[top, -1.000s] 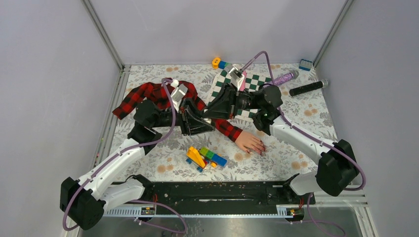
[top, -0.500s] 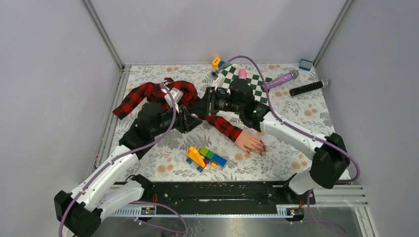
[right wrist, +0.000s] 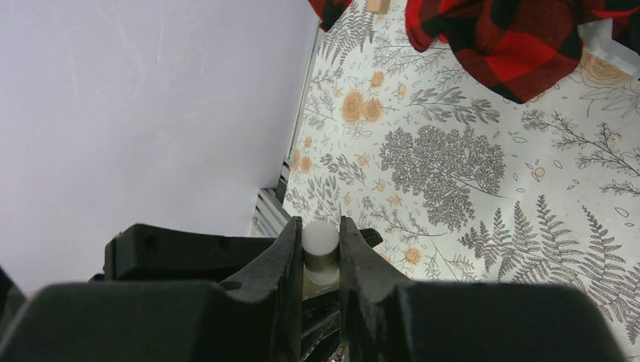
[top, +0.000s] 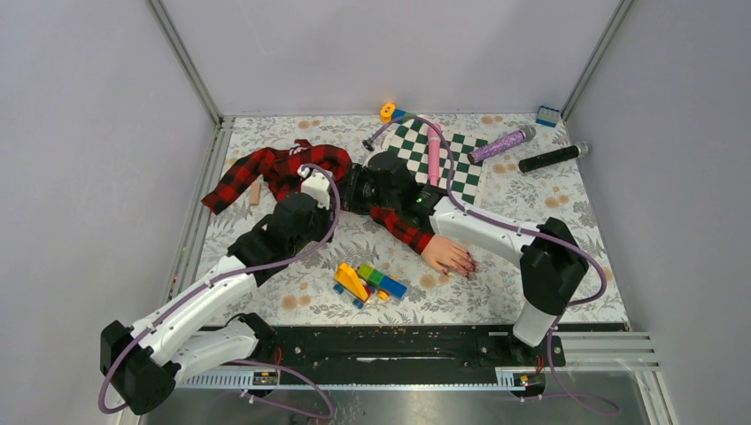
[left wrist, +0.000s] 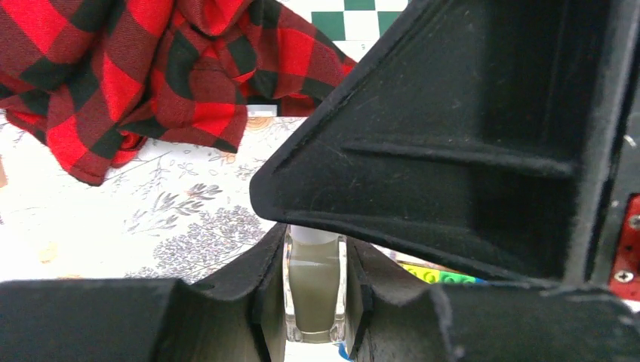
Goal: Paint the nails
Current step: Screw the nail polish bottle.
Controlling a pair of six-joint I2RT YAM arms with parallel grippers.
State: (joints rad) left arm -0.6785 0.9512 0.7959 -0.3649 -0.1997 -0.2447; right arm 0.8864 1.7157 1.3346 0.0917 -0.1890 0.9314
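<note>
Left pincer (left wrist: pixel 315 253) is closed on a small glass bottle (left wrist: pixel 315 290) of pale liquid, one black finger pressed to each side of it. The dark body of the right arm fills the upper right of this wrist view. Behind it lie the red-black plaid sleeve (left wrist: pixel 151 75) and a corner of a green-and-white checkered board (left wrist: pixel 355 15) on the floral counter (left wrist: pixel 173 219).

The right wrist view shows what that one hides: the right pincer (right wrist: pixel 321 253) grips the bottle's pale round cap (right wrist: pixel 321 243). Neither wrist view shows the nails.

From above, both arms meet over the sleeve and cover both pincers, so the bottle cannot be seen. The one mannequin hand (top: pixel 447 255) lies palm down at the sleeve's near end, well apart from the pincers. Its dark-red nails (top: pixel 469 266) show at the fingertips but are too small to count. A heap of coloured building bricks (top: pixel 367 282) sits just left of the hand. Farther back lie one pink stick (top: pixel 434 152) on the board, two microphone-shaped things, one purple (top: pixel 500 142) and one black (top: pixel 553 158), an orange-and-blue brick (top: pixel 390 112) and a blue brick (top: pixel 547 115).
</note>
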